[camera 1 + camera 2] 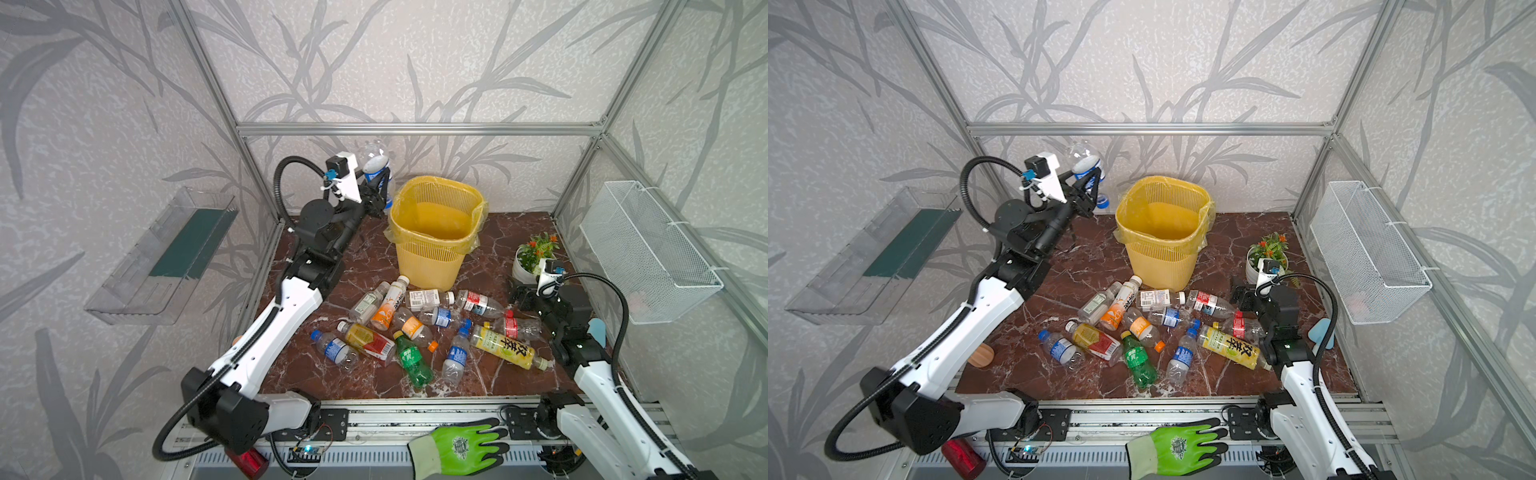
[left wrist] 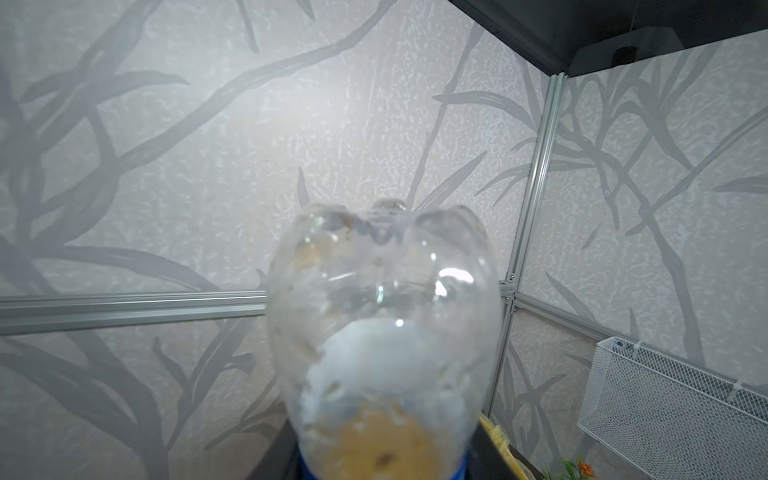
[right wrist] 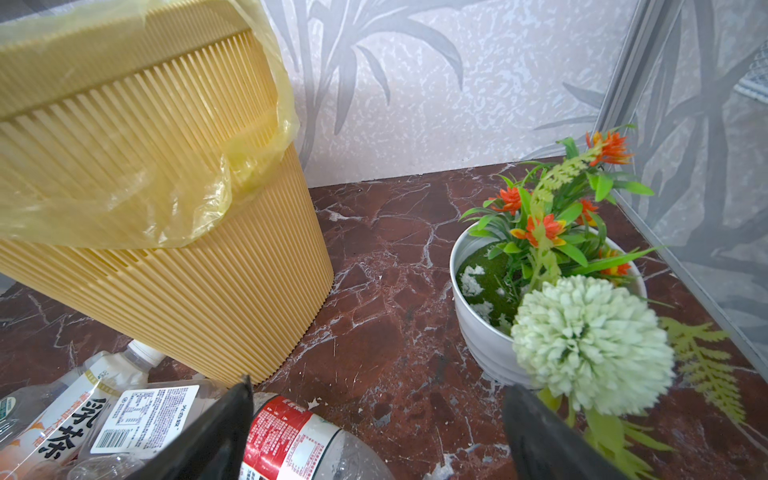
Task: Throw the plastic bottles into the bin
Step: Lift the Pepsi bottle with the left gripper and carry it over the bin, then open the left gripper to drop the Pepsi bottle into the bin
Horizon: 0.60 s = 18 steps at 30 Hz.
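- Table: dark red marble top inside a metal frame, and everything else sits on it or hangs beside it.
- Tray: clear acrylic, fixed to the left wall, well away from the action.
- Basket: white wire mesh, hanging on the right wall.
- Bin: yellow and slatted, standing upright at the back middle with the bag folded over the rim. Only the liner shows inside in both top views.
- Bottles: a dozen or so lying on their sides in a heap right in front of the bin, the nearest ones just beside its base.
- Left gripper: raised high just left of the bin's rim, jaws clamped tight on a held bottle around its blue-and-white label.
- Right gripper: low at the right end of the heap, between the bottles and the pot. Jaws are spread wide with nothing in them, and a red-label bottle lies right under the fingers in the wrist view.
- Pot: white, with fake flowers, right of the bin.
- Glove: green and black, lying on the front rail.
- The held bottle itself: clear and upside down, blue cap pointing down. It's beside the bin's rim, not over the opening.
- Can: red, front left, below the left arm's base.
- Vase: tan, at the table's left edge, half hidden behind the left arm.
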Available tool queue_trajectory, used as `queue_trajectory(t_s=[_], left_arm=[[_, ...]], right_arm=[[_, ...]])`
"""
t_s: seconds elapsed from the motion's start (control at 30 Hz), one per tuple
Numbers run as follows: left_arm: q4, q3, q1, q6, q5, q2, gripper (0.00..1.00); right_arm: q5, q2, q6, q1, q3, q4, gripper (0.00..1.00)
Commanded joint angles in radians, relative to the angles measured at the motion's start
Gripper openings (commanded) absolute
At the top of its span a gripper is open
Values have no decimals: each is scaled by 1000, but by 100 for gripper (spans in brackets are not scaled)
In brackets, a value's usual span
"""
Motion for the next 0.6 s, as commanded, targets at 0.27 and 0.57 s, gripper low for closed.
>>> queue_trajectory(t_s=[0.27,0.57], left_arm=[[-640,648,-63,-12,79,415,99],[-355,280,-137,64,39,152,99]], right_arm=[[-46,-17,25,6,78,-152,88],[-16,-44,30,7,68,-220,89]])
